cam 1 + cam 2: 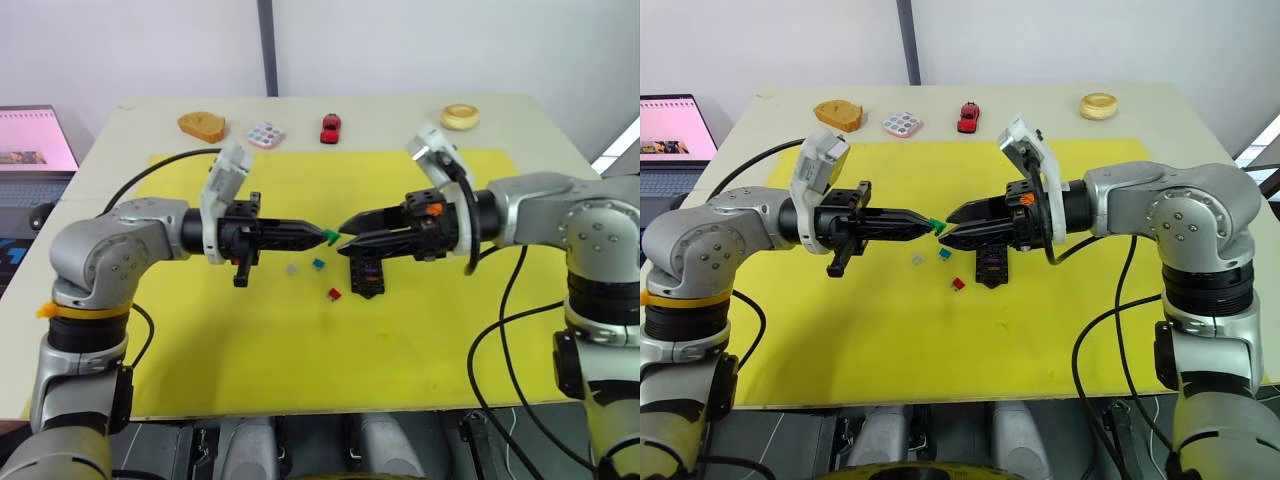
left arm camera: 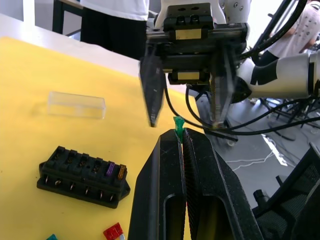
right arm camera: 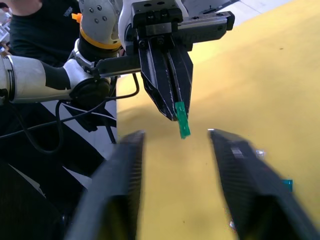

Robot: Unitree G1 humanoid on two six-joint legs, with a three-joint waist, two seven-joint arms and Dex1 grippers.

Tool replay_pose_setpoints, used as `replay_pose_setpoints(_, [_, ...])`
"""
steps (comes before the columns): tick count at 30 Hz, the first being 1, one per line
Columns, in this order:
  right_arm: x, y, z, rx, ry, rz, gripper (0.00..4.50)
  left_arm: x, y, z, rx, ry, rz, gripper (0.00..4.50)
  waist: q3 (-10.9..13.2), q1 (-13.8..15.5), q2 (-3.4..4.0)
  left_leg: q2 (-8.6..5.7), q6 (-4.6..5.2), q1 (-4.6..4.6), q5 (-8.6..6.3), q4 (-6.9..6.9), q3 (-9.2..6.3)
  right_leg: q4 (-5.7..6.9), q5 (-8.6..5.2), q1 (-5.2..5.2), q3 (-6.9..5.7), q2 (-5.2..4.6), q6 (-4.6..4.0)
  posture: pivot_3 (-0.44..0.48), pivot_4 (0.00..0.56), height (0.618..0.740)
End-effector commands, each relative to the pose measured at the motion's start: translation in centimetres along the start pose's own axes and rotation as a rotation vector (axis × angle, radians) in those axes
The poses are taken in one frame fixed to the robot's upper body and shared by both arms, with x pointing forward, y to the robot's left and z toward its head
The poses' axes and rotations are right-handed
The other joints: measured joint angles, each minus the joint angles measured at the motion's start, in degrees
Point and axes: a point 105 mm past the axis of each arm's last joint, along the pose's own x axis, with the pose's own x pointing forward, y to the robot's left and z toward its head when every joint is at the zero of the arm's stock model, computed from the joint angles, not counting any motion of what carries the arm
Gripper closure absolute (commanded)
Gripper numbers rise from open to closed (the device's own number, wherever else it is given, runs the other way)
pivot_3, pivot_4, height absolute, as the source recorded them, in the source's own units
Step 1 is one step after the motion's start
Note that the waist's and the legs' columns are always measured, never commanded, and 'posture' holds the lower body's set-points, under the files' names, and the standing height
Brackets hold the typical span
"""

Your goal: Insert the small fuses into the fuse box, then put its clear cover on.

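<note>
Handing over the green fuse point(image 2: 178, 126)
Left gripper point(image 1: 322, 235) is pinching it; right gripper point(image 1: 345, 232) is closing at 3 o'clock. Fuse box point(image 2: 82, 175) is holding two; clear cover point(image 2: 76, 104) is off.

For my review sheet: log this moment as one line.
left gripper: shut on green fuse | right gripper: open, facing it | fuse box: purple, amber seated

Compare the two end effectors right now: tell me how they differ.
The left end effector is shut on the green fuse; the right end effector is open and holds nothing. The left points toward the robot's right, the right toward its left. Both hover tip to tip above the yellow mat.
</note>
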Motion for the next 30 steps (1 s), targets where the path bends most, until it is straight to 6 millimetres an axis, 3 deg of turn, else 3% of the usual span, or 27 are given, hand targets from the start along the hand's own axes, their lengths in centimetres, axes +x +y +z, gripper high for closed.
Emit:
replay_pose_setpoints(1, [0.1,0.9,1.2,-0.058,-0.018,0.016,3.94,0.1,-0.4,0.5,0.040,-0.001,-0.012,4.50,0.0,0.0,0.00,0.00,0.00,0.00,0.00,0.00,0.00,0.00,0.00,0.00,0.00,0.00,0.00,0.000,0.150,0.740])
replay_pose_setpoints(17, [0.2,1.0,0.6,-0.058,0.000,0.030,3.94,0.3,-0.3,0.0,0.043,-0.005,-0.004,4.50,0.0,0.0,0.00,0.00,0.01,0.00,0.00,0.00,0.00,-0.01,0.00,0.00,0.00,-0.01,0.00,0.000,0.150,0.740])
replay_pose_setpoints(19, [0.1,1.1,0.6,-0.058,0.003,0.031,4.46,0.3,-0.4,0.0,0.043,-0.006,-0.004,4.50,0.0,0.0,0.00,0.00,0.01,0.00,0.00,0.00,0.00,-0.01,0.00,0.00,0.00,-0.01,-0.01,0.000,0.150,0.740])
replay_pose_setpoints(30, [-0.2,0.6,0.0,-0.114,0.065,-0.013,4.48,0.4,0.3,0.1,0.088,0.009,0.031,4.50,0.0,0.0,0.00,0.00,0.01,0.00,-0.01,-0.01,0.00,-0.03,-0.01,0.00,0.00,-0.01,-0.01,0.000,0.150,0.740])
